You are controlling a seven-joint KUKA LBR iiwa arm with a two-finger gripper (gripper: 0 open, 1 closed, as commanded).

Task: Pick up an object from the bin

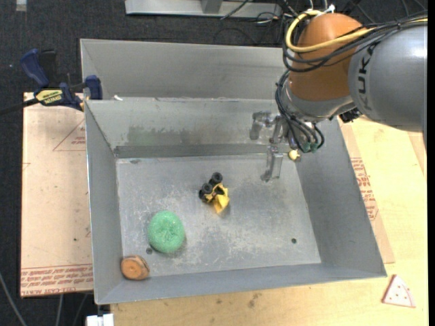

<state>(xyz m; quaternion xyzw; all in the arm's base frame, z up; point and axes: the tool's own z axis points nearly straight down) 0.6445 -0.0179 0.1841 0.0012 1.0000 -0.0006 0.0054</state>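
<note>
Camera view has the claw [272, 168] over bare floor in the far right part of the bin [102, 182]; whether it is released or clenched I cannot tell. The nearest thing, a small yellow and black toy [216, 195], lies near the middle, to its left; better to centre over it first, then descend straight.

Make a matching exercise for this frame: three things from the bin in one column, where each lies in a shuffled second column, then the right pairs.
Things
1. green sponge
2. brown disc
3. yellow and black toy

Places in the bin
A. near the middle of the floor
B. in the floor's lower left corner as the camera sees it
C. left of the middle, just up and right of the corner piece

Pairs: 1-C, 2-B, 3-A
</note>
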